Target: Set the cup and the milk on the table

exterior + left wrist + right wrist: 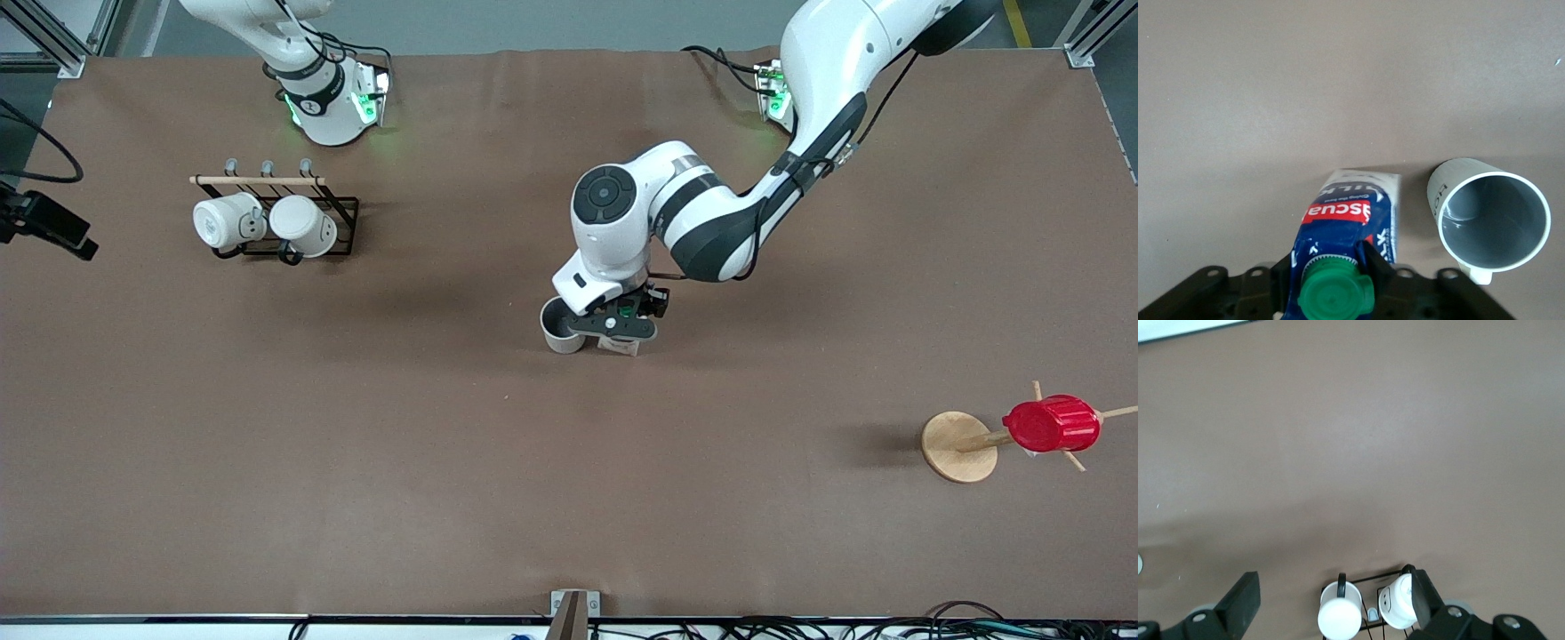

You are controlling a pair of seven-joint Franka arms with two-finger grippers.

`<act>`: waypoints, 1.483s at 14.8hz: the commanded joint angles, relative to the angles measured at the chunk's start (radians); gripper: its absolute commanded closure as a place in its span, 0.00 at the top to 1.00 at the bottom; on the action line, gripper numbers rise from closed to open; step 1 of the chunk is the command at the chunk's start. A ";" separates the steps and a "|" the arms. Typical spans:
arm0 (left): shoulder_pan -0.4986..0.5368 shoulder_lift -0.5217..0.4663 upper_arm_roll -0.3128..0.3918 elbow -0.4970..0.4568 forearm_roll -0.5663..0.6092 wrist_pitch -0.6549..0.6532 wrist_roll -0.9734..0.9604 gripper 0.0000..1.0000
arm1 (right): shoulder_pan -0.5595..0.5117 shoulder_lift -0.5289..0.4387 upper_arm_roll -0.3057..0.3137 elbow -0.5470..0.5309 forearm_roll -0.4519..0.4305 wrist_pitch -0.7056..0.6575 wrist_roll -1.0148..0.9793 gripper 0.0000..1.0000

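The cream-beige cup (560, 327) stands upright on the brown table (356, 444) near its middle. In the left wrist view, the cup (1491, 213) shows its grey inside and dark lettering. The blue-and-white milk carton (1351, 220) with a green cap (1337, 292) stands right beside the cup, toward the left arm's end. In the front view only a corner of the milk (620, 347) shows under the hand. My left gripper (618, 324) is shut on the carton's top. My right gripper (1331, 603) is open and empty, beside the mug rack, partly in view at the front view's left edge.
A black wire rack with two white mugs (267, 222) stands near the right arm's base; it also shows in the right wrist view (1368, 610). A wooden peg stand (958, 446) carrying a red ribbed cup (1052, 424) stands toward the left arm's end, nearer the front camera.
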 commanded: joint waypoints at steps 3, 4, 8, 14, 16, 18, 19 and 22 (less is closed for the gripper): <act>-0.014 -0.008 0.005 0.033 0.022 -0.027 -0.019 1.00 | -0.006 0.002 0.008 0.003 0.026 -0.025 -0.070 1.00; -0.014 -0.029 0.011 0.033 0.016 -0.029 -0.019 1.00 | -0.005 0.002 0.009 0.003 0.026 -0.025 -0.071 1.00; -0.020 -0.181 0.150 0.033 -0.147 -0.030 0.016 1.00 | -0.006 0.002 0.008 0.003 0.024 -0.022 -0.071 1.00; -0.016 -0.388 0.435 -0.040 -0.408 -0.063 0.358 1.00 | -0.008 0.002 0.006 0.003 0.024 -0.015 -0.071 1.00; -0.017 -0.426 0.535 -0.054 -0.477 -0.063 0.489 1.00 | -0.008 0.002 0.008 0.003 0.024 -0.013 -0.072 1.00; -0.017 -0.468 0.619 -0.086 -0.515 -0.064 0.562 1.00 | -0.008 0.002 0.008 0.003 0.024 -0.015 -0.072 1.00; -0.016 -0.501 0.650 -0.114 -0.527 -0.064 0.586 1.00 | -0.008 0.002 0.008 0.003 0.024 -0.015 -0.072 1.00; -0.006 -0.580 0.750 -0.186 -0.563 -0.064 0.730 1.00 | -0.008 0.002 0.006 0.003 0.024 -0.015 -0.072 1.00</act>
